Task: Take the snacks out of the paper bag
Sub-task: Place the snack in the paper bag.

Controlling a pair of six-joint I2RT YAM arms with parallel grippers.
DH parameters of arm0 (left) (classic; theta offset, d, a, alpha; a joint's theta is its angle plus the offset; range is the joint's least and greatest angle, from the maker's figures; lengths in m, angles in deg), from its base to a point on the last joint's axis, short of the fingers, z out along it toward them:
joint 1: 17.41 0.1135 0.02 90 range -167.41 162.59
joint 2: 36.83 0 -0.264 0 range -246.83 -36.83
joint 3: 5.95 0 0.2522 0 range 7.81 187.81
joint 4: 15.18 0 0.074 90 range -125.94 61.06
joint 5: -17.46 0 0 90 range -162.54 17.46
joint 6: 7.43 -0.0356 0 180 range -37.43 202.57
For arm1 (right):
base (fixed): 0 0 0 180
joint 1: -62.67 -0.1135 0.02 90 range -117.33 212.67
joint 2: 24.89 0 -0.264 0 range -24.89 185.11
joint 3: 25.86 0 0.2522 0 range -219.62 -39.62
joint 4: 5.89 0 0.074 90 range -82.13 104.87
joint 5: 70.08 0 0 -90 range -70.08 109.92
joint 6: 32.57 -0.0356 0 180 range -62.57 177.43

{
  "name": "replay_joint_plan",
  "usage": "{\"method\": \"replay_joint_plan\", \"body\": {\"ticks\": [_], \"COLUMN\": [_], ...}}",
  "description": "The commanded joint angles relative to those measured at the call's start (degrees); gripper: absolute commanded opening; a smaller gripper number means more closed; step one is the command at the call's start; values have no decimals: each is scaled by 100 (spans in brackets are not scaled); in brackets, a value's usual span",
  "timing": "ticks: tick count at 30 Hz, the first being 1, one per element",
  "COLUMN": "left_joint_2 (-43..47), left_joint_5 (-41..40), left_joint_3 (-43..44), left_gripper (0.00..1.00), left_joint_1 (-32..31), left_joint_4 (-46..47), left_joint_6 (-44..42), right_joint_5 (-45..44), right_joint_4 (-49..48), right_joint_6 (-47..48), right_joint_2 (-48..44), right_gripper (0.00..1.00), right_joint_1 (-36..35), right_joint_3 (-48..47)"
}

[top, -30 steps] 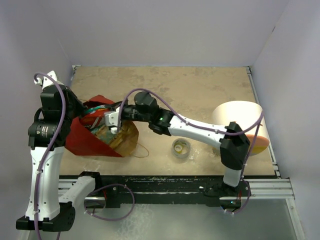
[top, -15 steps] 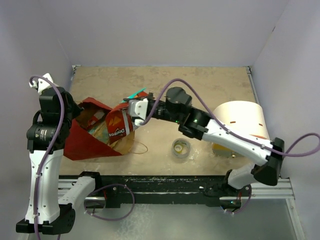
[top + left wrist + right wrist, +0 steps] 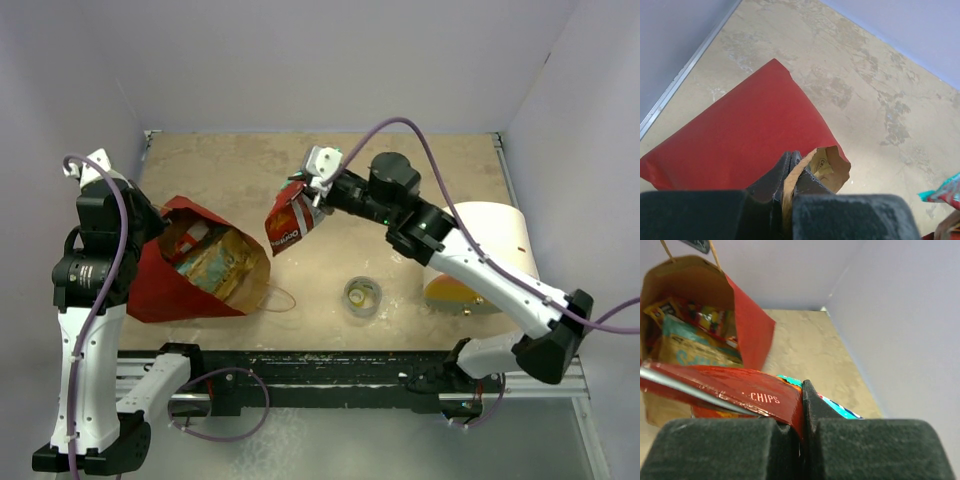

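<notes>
The paper bag, red outside and brown inside, lies on its side at the left with its mouth facing right. A golden-tan packet with teal marks and other snacks show inside it; they also show in the right wrist view. My left gripper is shut on the bag's upper rim. My right gripper is shut on a red chips packet, held in the air right of the bag's mouth; the packet shows at the lower left and middle of the right wrist view.
A small tape roll lies on the table right of the bag. A cream-white cylinder with an orange base lies at the right, under my right arm. The bag's loop handle lies beside its mouth.
My right gripper has drawn out of the bag's mouth with the red chips packet and lifted it up and to the right. The left gripper still holds the bag's rim.
</notes>
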State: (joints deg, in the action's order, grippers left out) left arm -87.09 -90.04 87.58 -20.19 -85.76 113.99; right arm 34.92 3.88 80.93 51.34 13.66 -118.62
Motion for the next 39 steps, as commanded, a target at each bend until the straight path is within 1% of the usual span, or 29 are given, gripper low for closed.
{"method": "replay_joint_plan", "body": {"ticks": [1,2,4,7,9,11,15,19,24,26,30,32,35,39], "left_joint_2": [104,98,79,64,54,39,49,31,-9,-3,-40,-69,-102,-73], "left_joint_5": [458,472,485,528,564,615,744,739,771,778,782,823,834,770], "left_joint_3": [75,121,219,315,366,424,489,625,791,803,838,870,908,887], "left_gripper": [0,0,0,0,0,0,0,0,0,0,0,0,0,0], "left_joint_1": [2,-2,-3,-3,-3,-3,-3,-3,-3,-3,-3,-1,-3,-3], "left_joint_4": [491,469,398,364,337,309,296,211,114,103,80,66,53,103], "left_joint_6": [-400,-449,-520,-641,-683,-708,-764,-779,-748,-728,-672,-630,-649,-675], "right_joint_5": [874,942,1450,1625,1493,1136,279,-728,-1836,-2198,-2840,-3010,-2995,-2672], "right_joint_4": [-1191,-1412,-1843,-2690,-3271,-3548,-3766,-4137,-4249,-4271,-4255,-4335,-4295,-4345], "right_joint_6": [-1603,-1934,-2257,-2837,-3340,-3609,-3635,-3236,-3184,-3220,-2993,-2960,-2987,-2875], "right_joint_2": [460,556,680,778,957,1175,1696,2024,2344,2458,2669,2718,2646,2727], "right_gripper": [0,0,0,0,0,0,0,0,0,0,0,0,0,0], "right_joint_1": [-68,-77,-115,-237,-291,-410,-684,-954,-992,-1015,-1134,-1149,-1110,-1099], "right_joint_3": [-549,-562,-529,-360,-331,-388,-613,-540,-570,-633,-789,-767,-595,-757]}}
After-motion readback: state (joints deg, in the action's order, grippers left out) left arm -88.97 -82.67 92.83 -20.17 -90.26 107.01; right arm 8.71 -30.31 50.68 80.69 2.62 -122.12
